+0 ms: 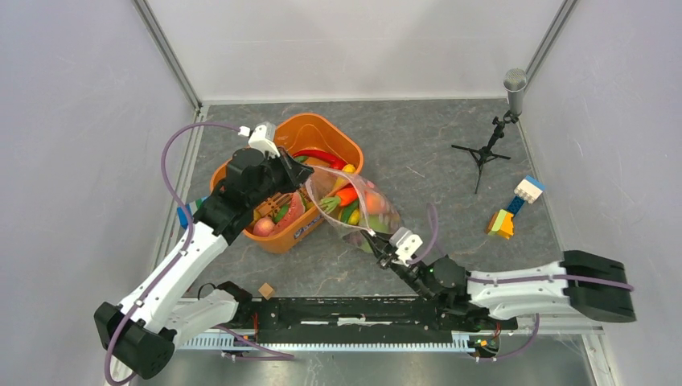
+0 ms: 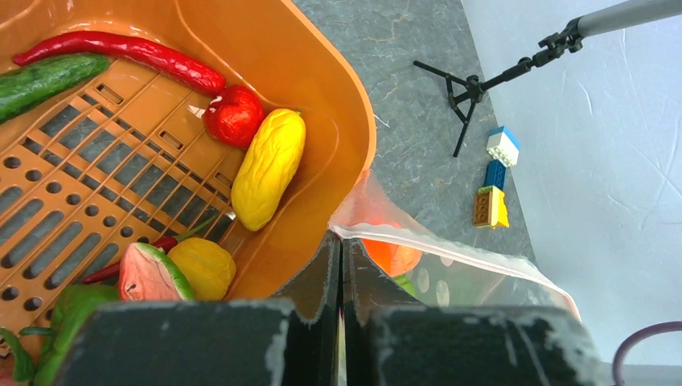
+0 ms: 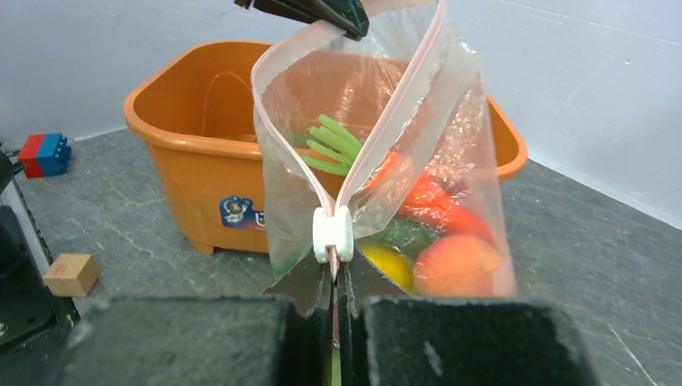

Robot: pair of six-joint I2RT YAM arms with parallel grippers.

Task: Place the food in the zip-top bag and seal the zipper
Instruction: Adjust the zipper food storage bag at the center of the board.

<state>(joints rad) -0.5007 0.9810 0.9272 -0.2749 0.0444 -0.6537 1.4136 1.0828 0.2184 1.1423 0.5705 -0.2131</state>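
The right gripper [image 3: 334, 273] was clenched on the zip-top bag [image 3: 458, 129] just under the white slider [image 3: 332, 232] of its zipper [image 3: 400, 104], whose pink strips gaped apart. The left gripper [image 2: 341, 243] was pinched shut on the bag's far rim. Food [image 3: 457, 264] lay inside the bag, which stood just beside the orange tub [image 3: 185, 153]. The tub's blue sticker [image 3: 234, 211] was partly hidden, its lettering unreadable.

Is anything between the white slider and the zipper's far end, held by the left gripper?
Nothing visible does. The zipper runs bare from the slider up to the left gripper; the food sits lower, inside the zip-top bag.
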